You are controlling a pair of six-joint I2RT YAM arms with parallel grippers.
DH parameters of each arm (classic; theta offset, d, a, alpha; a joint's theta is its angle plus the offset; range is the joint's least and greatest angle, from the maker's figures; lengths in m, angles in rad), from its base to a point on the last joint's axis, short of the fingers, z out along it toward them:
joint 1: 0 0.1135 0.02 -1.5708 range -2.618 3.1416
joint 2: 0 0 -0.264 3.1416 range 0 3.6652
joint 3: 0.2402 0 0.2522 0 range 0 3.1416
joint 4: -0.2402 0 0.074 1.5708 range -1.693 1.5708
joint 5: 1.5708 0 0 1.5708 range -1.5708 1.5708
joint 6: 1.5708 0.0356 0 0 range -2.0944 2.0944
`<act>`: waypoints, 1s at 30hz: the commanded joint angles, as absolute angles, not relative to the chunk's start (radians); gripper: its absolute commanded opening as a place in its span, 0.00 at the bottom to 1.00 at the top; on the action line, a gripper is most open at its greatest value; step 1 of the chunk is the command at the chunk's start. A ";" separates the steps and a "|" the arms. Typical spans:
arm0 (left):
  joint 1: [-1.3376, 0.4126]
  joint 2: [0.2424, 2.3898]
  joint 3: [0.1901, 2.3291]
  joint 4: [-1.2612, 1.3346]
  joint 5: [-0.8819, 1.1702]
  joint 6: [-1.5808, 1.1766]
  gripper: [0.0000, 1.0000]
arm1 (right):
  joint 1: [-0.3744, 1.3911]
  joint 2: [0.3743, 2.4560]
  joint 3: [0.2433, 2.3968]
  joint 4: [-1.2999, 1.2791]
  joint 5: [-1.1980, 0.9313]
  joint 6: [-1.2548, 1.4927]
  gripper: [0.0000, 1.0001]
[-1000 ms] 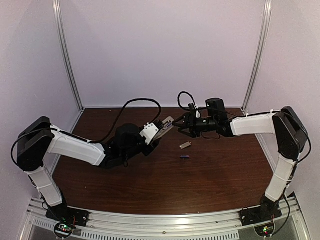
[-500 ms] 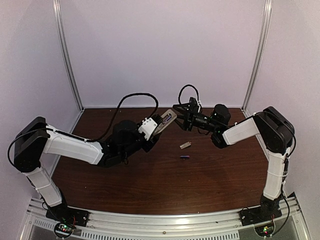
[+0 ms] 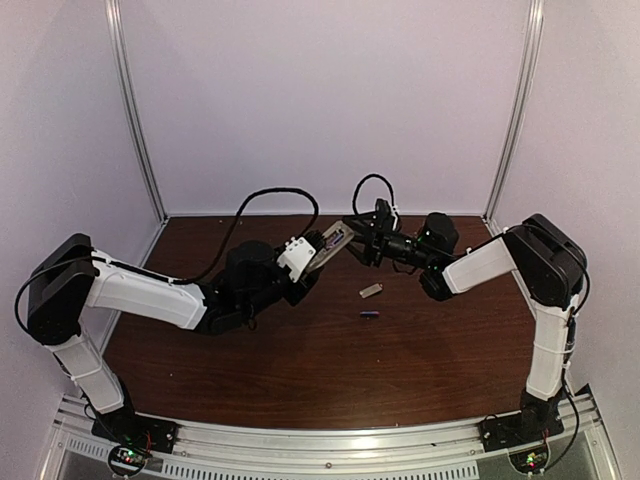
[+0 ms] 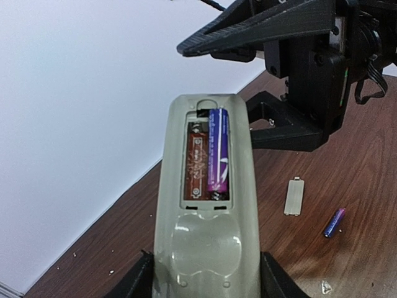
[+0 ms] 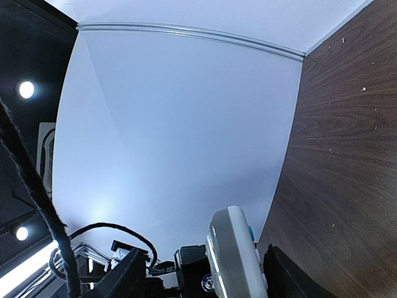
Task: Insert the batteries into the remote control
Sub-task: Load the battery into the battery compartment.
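**One cell in, one to go: right arm empty at the remote**

Left gripper [image 4: 205, 282] is clamped on the sides of the remote control [image 4: 205, 248]. It holds it tilted in the air over the back-middle of the table [image 3: 300, 380], back face toward the left wrist camera, compartment [image 4: 208, 158] uncovered. The seated battery [image 4: 218, 155] fills the right-hand slot as that camera sees it. The empty slot [image 4: 197, 158] beside it shows bare brown board.

Right gripper [image 3: 358, 238] is at the remote's far end, jaws apart, nothing in them. In the right wrist view the remote's end sits between its fingers [image 5: 124, 279]; I see no contact but can't rule it out.

Loose battery [image 3: 369, 314] lies on the table near the middle, slightly toward the right edge, apart from both arms. Cover [image 3: 371, 291] lies near it on the back-edge side, not touching.

My read: about half done, and the step in hand is still the first battery.

Next move calls for:
- Right arm stays at the remote and moves in over the open compartment, to the seated battery.
- After that it pinches the loose battery across its body. The battery is small and round, so it will likely roll if nudged.
- It carries the battery to the empty slot. Polarity marks aren't legible here.
- It likely needs to go in contact end first, then press flat.
- Left arm only has to hold the remote steady.
- Cover goes on last.
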State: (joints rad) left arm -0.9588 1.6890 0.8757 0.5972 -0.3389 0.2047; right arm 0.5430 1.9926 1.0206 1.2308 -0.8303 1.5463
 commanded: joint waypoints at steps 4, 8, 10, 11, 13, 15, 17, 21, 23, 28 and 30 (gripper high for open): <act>-0.962 1.679 0.901 0.634 -0.354 0.211 0.00 | 0.568 1.997 1.008 1.166 -0.885 1.488 0.62; -0.962 1.677 0.900 0.635 -0.357 0.210 0.00 | 0.571 1.999 1.007 1.114 -0.888 1.455 0.61; -0.962 1.677 0.900 0.635 -0.359 0.210 0.00 | 0.571 2.001 1.002 1.121 -0.884 1.457 0.59; -0.962 1.677 0.900 0.635 -0.360 0.210 0.00 | 0.570 2.002 1.000 1.120 -0.884 1.457 0.57; -0.962 1.675 0.899 0.636 -0.361 0.210 0.00 | 0.571 2.003 1.000 1.109 -0.883 1.455 0.55; -0.962 1.677 0.900 0.636 -0.360 0.210 0.00 | 0.570 2.001 0.999 1.118 -0.878 1.456 0.54; -0.961 1.677 0.902 0.635 -0.358 0.210 0.00 | 0.570 2.000 0.999 1.121 -0.879 1.457 0.52; -0.962 1.675 0.902 0.634 -0.357 0.213 0.00 | 0.570 2.014 1.000 1.190 -0.877 1.507 0.52; -0.961 1.675 0.901 0.634 -0.357 0.213 0.00 | 0.570 2.029 0.999 1.255 -0.869 1.555 0.54; -0.962 1.674 0.900 0.634 -0.358 0.218 0.00 | 0.569 2.059 1.012 1.316 -0.856 1.619 0.54; -0.962 1.674 0.900 0.635 -0.359 0.219 0.00 | 0.569 2.059 1.017 1.291 -0.855 1.603 0.53</act>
State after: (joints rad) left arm -0.9596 1.6890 0.8757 0.5747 -0.3458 0.2054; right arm 0.5694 2.0418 1.0069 1.2518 -0.8627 1.5791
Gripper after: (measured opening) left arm 0.521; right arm 0.537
